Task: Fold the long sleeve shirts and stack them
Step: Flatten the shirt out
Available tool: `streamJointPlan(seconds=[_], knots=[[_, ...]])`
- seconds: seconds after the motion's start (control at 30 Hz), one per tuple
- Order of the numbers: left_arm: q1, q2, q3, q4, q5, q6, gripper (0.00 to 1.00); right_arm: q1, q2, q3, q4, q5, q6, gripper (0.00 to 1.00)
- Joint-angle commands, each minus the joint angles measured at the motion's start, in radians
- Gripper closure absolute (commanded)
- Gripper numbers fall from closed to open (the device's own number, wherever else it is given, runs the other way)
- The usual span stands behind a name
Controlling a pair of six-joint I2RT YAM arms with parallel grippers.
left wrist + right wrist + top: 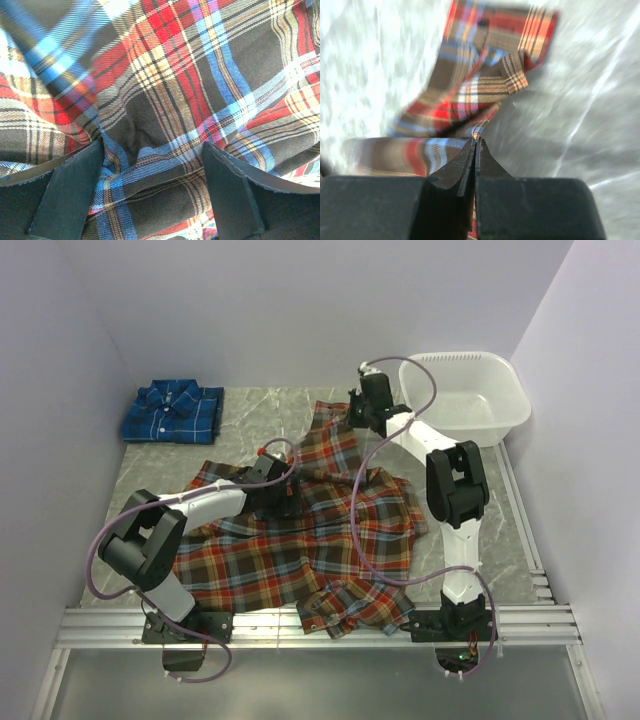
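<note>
The red-orange plaid shirt (300,550) lies spread and rumpled across the middle of the table. One sleeve (335,435) runs toward the back. My right gripper (357,422) is at that sleeve's far end, shut on a thin edge of the plaid cloth (470,95) right at its tips (476,140). My left gripper (286,500) is down on the shirt's upper middle. It stands open (152,150), with a raised fold of plaid fabric (165,75) between its fingers. The blue plaid shirt (172,412) lies folded at the back left, away from both grippers.
A white plastic tub (470,395) stands at the back right, just right of the right arm. Bare grey marbled table (580,100) shows beside the sleeve. White walls close in the left, back and right sides. A metal rail (320,625) runs along the near edge.
</note>
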State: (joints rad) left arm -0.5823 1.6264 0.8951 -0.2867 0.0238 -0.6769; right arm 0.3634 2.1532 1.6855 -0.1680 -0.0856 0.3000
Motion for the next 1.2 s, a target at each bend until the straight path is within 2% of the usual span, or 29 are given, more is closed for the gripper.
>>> streamJointPlan(seconds=[0.0, 0.07, 0.17, 0.2, 0.23, 0.33, 0.53, 0.57, 0.7, 0.83, 0.93, 1.17], knots=[[-0.005, 0.044, -0.061, -0.190, 0.013, -0.026, 0.12, -0.024, -0.030, 0.094, 0.090, 0.142, 0.004, 1.00], [-0.004, 0.040, -0.051, -0.193, -0.008, -0.035, 0.12, -0.027, -0.032, 0.141, 0.091, 0.174, -0.025, 1.00], [-0.002, 0.024, -0.018, -0.207, -0.054, -0.056, 0.12, -0.027, -0.027, 0.202, 0.068, 0.246, -0.055, 0.89], [-0.004, 0.023, -0.004, -0.210, -0.068, -0.062, 0.12, -0.029, -0.027, 0.212, 0.049, 0.268, -0.058, 0.78], [-0.001, 0.018, 0.028, -0.219, -0.080, -0.065, 0.11, -0.026, -0.038, 0.220, 0.038, 0.299, -0.062, 0.54], [0.016, 0.020, 0.115, -0.247, -0.120, -0.070, 0.08, -0.026, -0.110, 0.157, 0.007, 0.302, -0.058, 0.34], [0.125, -0.005, 0.270, -0.304, -0.170, -0.066, 0.08, -0.021, -0.333, -0.117, -0.051, 0.164, 0.043, 0.35], [0.168, -0.023, 0.277, -0.308, -0.173, -0.067, 0.09, -0.018, -0.357, -0.156, -0.060, 0.091, 0.059, 0.36], [0.272, -0.060, 0.255, -0.296, -0.167, -0.067, 0.12, -0.009, -0.462, -0.355, -0.041, -0.032, 0.166, 0.40], [0.375, -0.034, 0.222, -0.270, -0.121, -0.078, 0.16, -0.007, -0.509, -0.568, 0.034, -0.086, 0.254, 0.43], [0.450, 0.007, 0.217, -0.238, -0.108, -0.085, 0.18, -0.007, -0.520, -0.656, 0.087, -0.100, 0.284, 0.45], [0.515, 0.191, 0.258, -0.204, -0.088, -0.111, 0.19, -0.021, -0.474, -0.800, 0.165, -0.074, 0.382, 0.47]])
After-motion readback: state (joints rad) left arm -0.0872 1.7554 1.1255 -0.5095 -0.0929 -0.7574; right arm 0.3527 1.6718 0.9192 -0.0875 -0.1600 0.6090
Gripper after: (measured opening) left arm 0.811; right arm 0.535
